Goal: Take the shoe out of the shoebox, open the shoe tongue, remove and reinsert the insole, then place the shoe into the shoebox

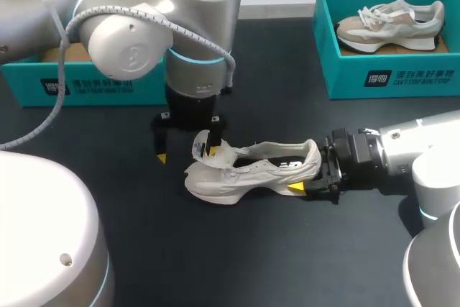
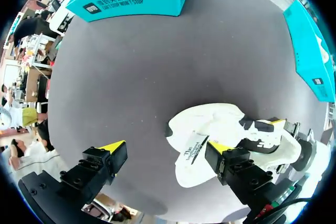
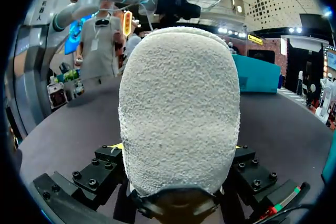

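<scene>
Shoe (image 1: 248, 172) lies on the surface (image 1: 273, 249), heel clenched in my right jaws; my left jaws gape at the tongue (image 1: 224, 153). Closing off-centre could miss it or drag the shoe sideways.

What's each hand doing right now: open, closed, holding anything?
Left hand: open, above the shoe, holding nothing.
Right hand: closed on the shoe's heel.

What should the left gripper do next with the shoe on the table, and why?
Probably close the left gripper on the tongue: it is open with the tongue just inside one yellow tip, and the right gripper holds the shoe by the heel.
</scene>
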`<state>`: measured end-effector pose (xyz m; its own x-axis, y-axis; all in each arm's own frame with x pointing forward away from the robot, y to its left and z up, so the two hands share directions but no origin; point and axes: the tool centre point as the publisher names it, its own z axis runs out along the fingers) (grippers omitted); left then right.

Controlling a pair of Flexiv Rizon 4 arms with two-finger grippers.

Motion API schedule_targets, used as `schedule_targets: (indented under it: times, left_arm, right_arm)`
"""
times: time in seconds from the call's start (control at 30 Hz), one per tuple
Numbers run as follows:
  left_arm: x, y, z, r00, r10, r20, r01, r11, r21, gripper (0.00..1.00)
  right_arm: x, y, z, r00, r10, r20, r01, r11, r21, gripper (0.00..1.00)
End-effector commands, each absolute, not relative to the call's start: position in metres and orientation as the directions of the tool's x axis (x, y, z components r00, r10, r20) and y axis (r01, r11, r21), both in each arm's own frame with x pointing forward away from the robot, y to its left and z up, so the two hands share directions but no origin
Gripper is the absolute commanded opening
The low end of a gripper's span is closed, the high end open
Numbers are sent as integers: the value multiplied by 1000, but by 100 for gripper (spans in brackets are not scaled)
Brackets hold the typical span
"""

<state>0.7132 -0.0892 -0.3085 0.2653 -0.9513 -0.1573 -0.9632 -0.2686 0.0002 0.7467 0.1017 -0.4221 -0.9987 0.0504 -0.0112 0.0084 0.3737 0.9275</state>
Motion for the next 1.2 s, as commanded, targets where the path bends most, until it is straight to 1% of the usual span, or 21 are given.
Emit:
schedule_targets:
  times: [0.03, 0.13, 0.17, 0.23, 0.37, 0.47, 0.57, 0.63, 0.77, 0.97, 1.0, 1.03, 1.07, 1.1, 1.13, 1.2]
  left_arm:
    - [713, -88, -290, 211, -970, -117, -978, -209, -27, 100]
    - [717, -93, -278, 113, -990, -84, -994, -112, -21, 100]
    - [718, -94, -274, 59, -995, -74, -998, -59, -9, 100]
    - [718, -96, -262, -59, -997, -45, -998, 60, -21, 100]
    - [721, -99, -237, -356, -934, -2, -934, 356, -11, 100]
    - [724, -102, -218, -602, -798, 12, -798, 602, -5, 100]
    - [729, -105, -203, -792, -609, 36, -609, 793, 4, 100]
    - [734, -109, -195, -890, -454, 44, -453, 891, 23, 100]
    - [738, -122, -188, -974, -210, 82, -211, 978, 1, 100]
    - [730, -144, -179, -981, 44, 191, 36, 998, -46, 100]
    - [727, -146, -176, -974, 97, 206, 86, 994, -61, 77]
    - [726, -147, -174, -971, 117, 207, 105, 992, -69, 59]
    - [725, -149, -172, -967, 143, 212, 129, 989, -79, 47]
    - [724, -151, -170, -957, 178, 228, 161, 983, -91, 13]
    - [724, -151, -168, -952, 196, 236, 178, 979, -98, 0]
    - [724, -153, -166, -947, 218, 237, 199, 975, -102, 0]
  right_arm:
    - [748, 104, -431, -999, 52, -13, 8, 375, 927, 0]
    - [748, 104, -431, -999, 52, -13, 8, 375, 927, 0]
    - [748, 104, -431, -999, 52, -13, 8, 375, 927, 0]
    - [748, 104, -431, -999, 52, -13, 8, 375, 927, 0]
    - [748, 104, -431, -999, 52, -13, 8, 375, 927, 0]
    - [748, 104, -431, -999, 52, -13, 8, 375, 927, 0]
    - [748, 104, -431, -999, 52, -13, 8, 375, 927, 0]
    - [748, 104, -431, -999, 52, -13, 8, 375, 927, 0]
    - [748, 104, -431, -999, 52, -13, 8, 375, 927, 0]
    - [748, 104, -431, -999, 52, -13, 8, 375, 927, 0]
    - [748, 104, -431, -999, 52, -13, 8, 375, 927, 0]
    - [748, 104, -431, -999, 52, -13, 8, 375, 927, 0]
    - [748, 104, -431, -999, 52, -13, 8, 375, 927, 0]
    - [748, 104, -431, -999, 52, -13, 8, 375, 927, 0]
    - [748, 104, -431, -999, 52, -13, 8, 375, 927, 0]
    - [748, 104, -431, -999, 52, -13, 8, 375, 927, 0]
